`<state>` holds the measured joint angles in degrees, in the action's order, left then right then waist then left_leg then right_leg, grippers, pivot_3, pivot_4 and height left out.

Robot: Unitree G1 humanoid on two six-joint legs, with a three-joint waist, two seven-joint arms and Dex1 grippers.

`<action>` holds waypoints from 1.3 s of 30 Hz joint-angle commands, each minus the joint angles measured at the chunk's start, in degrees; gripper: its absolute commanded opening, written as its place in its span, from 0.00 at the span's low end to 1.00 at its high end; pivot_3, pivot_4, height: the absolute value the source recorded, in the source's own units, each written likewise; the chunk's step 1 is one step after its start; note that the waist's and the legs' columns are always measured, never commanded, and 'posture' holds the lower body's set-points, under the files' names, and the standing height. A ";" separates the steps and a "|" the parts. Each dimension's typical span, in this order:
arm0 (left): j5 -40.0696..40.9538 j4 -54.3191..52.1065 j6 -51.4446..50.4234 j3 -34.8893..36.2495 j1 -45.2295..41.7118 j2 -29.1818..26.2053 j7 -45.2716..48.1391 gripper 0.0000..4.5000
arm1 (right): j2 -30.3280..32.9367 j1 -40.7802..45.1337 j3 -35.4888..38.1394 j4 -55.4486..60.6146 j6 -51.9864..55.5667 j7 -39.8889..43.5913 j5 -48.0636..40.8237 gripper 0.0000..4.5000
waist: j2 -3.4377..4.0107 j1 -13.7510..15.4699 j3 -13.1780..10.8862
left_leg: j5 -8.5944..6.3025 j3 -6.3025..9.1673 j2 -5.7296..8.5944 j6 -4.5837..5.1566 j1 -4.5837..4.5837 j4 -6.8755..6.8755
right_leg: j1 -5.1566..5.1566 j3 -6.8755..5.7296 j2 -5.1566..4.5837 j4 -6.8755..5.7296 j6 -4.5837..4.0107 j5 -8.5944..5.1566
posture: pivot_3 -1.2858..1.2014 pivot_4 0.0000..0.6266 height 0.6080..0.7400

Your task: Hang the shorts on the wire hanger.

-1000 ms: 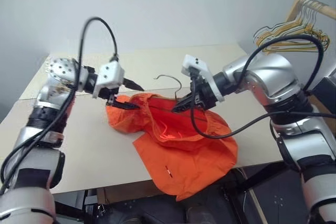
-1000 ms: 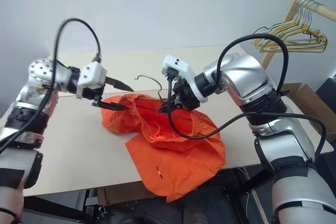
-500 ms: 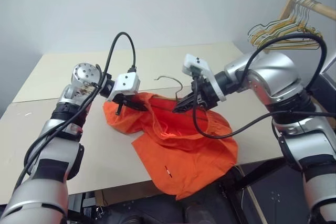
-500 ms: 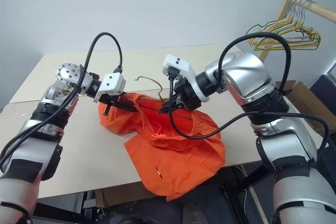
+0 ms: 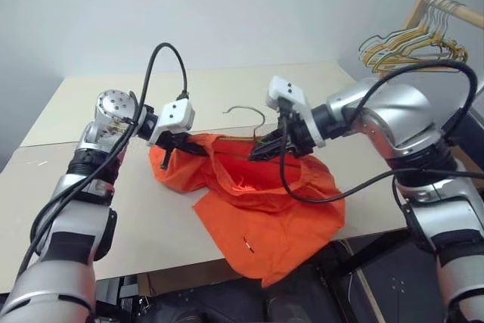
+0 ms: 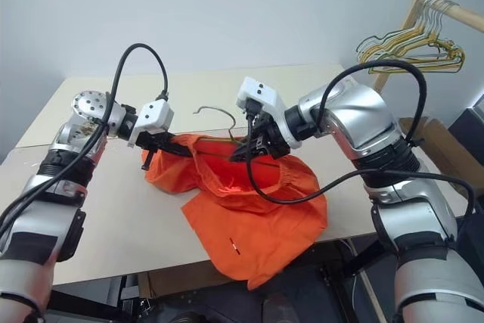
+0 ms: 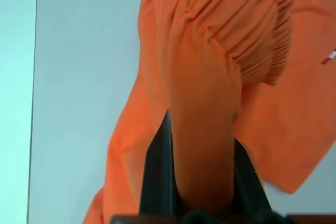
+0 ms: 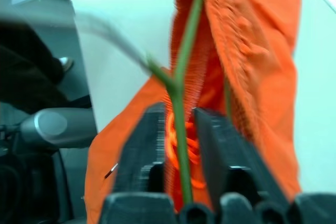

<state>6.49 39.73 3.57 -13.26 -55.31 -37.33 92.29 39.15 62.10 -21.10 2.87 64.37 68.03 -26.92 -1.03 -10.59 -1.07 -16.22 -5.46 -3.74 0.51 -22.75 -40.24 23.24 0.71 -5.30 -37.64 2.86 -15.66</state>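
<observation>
My left gripper (image 5: 175, 142) pinches the shorts (image 5: 265, 209) at nine o'clock; my right gripper (image 8: 176, 129), fingers parted, straddles the hanger (image 8: 181, 103) wire at their twelve

Both arms are built of rounded silver-grey metal shells with black joint bands. Thick black cables loop from each forearm to a white boxy wrist module. The left gripper (image 5: 184, 144) and right gripper (image 5: 262, 150) each have two black fingers.

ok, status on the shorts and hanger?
Left claw shut on shorts waistband. Right claw parted around wire hanger. Shorts partly off table edge.
</observation>
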 commanded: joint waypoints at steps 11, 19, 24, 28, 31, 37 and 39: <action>3.65 -11.23 -9.38 3.98 7.50 -4.12 -0.94 0.00 | 16.72 -11.70 18.89 12.29 -4.21 -0.22 -4.74 0.99 | 0.01 0.66 0.00 | -0.02 0.03 0.01 0.03 0.03 -0.01 | -0.08 -0.03 -0.01 0.03 0.01 0.00 | 0.45 0.00 1.00; 3.28 -11.09 -9.61 3.71 6.66 -4.59 -0.45 0.00 | 20.27 -22.93 12.57 21.80 -16.31 -4.73 4.96 0.99 | 0.01 0.24 0.00 | -0.03 -0.10 -0.01 0.05 0.32 0.04 | -0.12 0.20 0.03 0.17 0.05 -0.04 | 0.45 0.00 1.00; 3.06 -10.53 -9.33 3.57 5.90 -4.56 -0.02 0.00 | 18.55 -20.70 7.38 20.16 -17.41 -7.56 10.53 0.99 | 0.02 0.45 -0.01 | -0.03 -0.12 0.01 0.04 0.33 0.05 | -0.13 0.22 0.02 0.18 0.04 -0.04 | 0.45 0.00 1.00; 3.47 -10.80 -9.31 3.12 5.84 -4.94 0.21 0.00 | 17.33 -17.89 3.11 17.47 -17.05 -5.02 12.06 0.99 | 0.02 0.68 -0.01 | -0.03 -0.11 0.01 0.05 0.27 0.05 | -0.12 0.18 0.02 0.27 0.05 -0.04 | 0.45 0.00 1.00; 3.76 -11.03 -9.17 2.70 5.87 -5.08 0.21 0.00 | 15.17 -15.08 -1.34 12.70 -16.95 -3.65 14.59 0.99 | 0.02 0.61 -0.01 | -0.03 -0.12 0.01 0.05 0.31 0.04 | -0.14 0.18 0.02 0.25 0.04 -0.04 | 0.45 0.00 1.00; 4.80 -12.54 -9.07 1.86 6.78 -6.07 0.21 0.00 | 11.98 -9.90 -6.39 6.03 -15.70 2.17 15.87 0.86 | 0.03 0.34 -0.01 | -0.03 -0.12 0.02 0.04 0.29 0.05 | -0.11 0.20 0.02 0.22 0.04 -0.04 | 0.45 0.00 1.00; 5.30 -13.28 -9.14 1.75 7.35 -6.75 0.21 0.00 | 11.55 -8.90 -7.36 4.80 -15.79 3.43 16.41 0.71 | 0.03 0.34 -0.01 | -0.03 -0.11 0.01 0.04 0.29 0.04 | -0.11 0.19 0.02 0.08 0.04 -0.04 | 0.46 0.00 1.00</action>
<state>9.61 28.77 -6.10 -12.24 -47.36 -42.80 92.33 50.89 51.29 -28.55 8.31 48.34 70.07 -11.41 -1.00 -10.26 -1.09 -16.24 -5.56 -3.73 0.55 -22.46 -40.20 23.13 0.90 -5.28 -37.58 2.91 -15.70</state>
